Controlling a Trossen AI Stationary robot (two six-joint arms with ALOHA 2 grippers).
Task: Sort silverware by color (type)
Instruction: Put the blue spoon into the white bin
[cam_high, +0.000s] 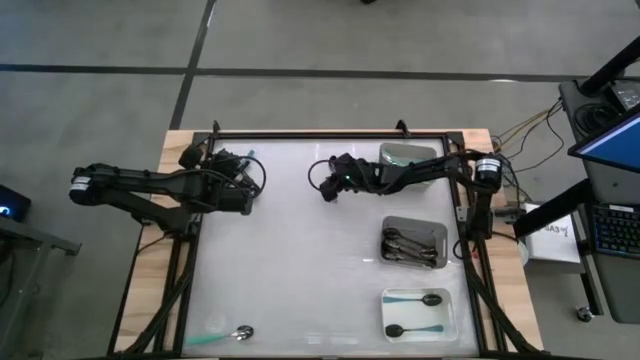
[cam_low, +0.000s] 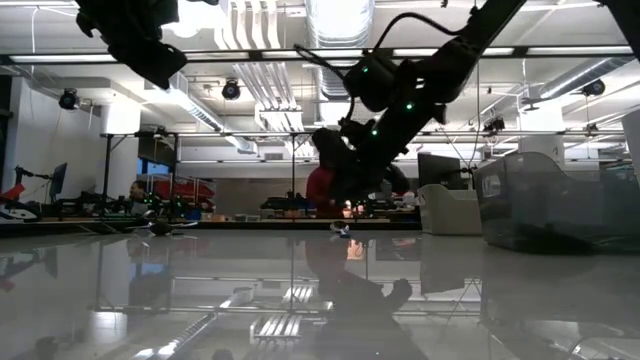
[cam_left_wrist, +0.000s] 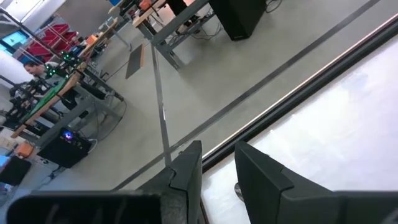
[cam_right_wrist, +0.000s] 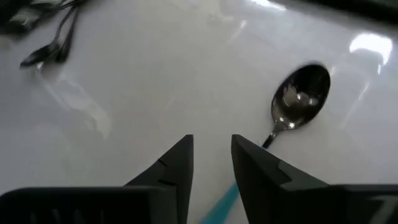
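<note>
Right pincer (cam_right_wrist: 211, 142) hangs low over the middle of the table, its 2 fingers a narrow gap apart and holding nothing. Just under it lies a spoon (cam_right_wrist: 300, 94) with a silver bowl and a teal handle; the handle runs beneath the gap, the bowl lies beyond the fingertips.

We judge the step in hand to be picking this spoon up. To do it well, we would line the gap square across the thin handle, come straight down until the fingertips touch the table, then close gently, since the glossy top may let the spoon skid.

The right wrist view shows this spoon best; from above, the arm hides it. The high view gives us the grey tray (cam_high: 430, 226) of metal spoons and the white tray (cam_high: 420, 314) of teal-handled ones on the right, plus 1 more spoon (cam_high: 232, 334) near left. Left pincer (cam_left_wrist: 219, 149) waits at the left, slightly open and empty.
</note>
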